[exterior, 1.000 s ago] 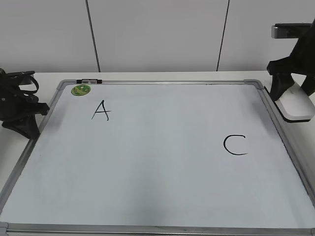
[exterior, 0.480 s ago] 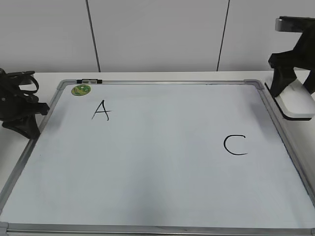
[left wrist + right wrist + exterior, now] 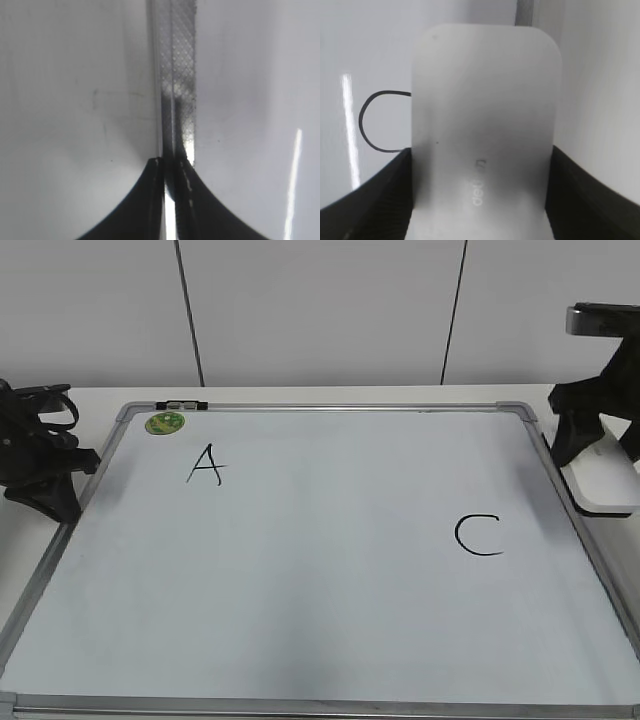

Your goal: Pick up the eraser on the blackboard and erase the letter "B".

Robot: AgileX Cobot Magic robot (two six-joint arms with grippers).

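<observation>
The blackboard (image 3: 320,590) is a white board in a silver frame. It bears a black "A" (image 3: 205,464) and a black "C" (image 3: 477,535). No letter "B" shows in any view. My right gripper (image 3: 598,455) is shut on the white eraser (image 3: 606,482) and holds it over the board's right frame edge. In the right wrist view the eraser (image 3: 485,115) fills the space between my right gripper's (image 3: 481,170) fingers, with the "C" (image 3: 382,120) to its left. My left gripper (image 3: 55,495) is shut and empty at the board's left edge, and in the left wrist view it (image 3: 170,165) is over the frame (image 3: 177,75).
A small round green magnet (image 3: 164,422) sits at the board's far left corner. A small dark clip (image 3: 180,404) lies on the top frame beside it. A white panelled wall stands behind the table.
My right gripper has moved a little to the right and down with the eraser, from the board's edge towards the table beside it. The left arm has not moved.
</observation>
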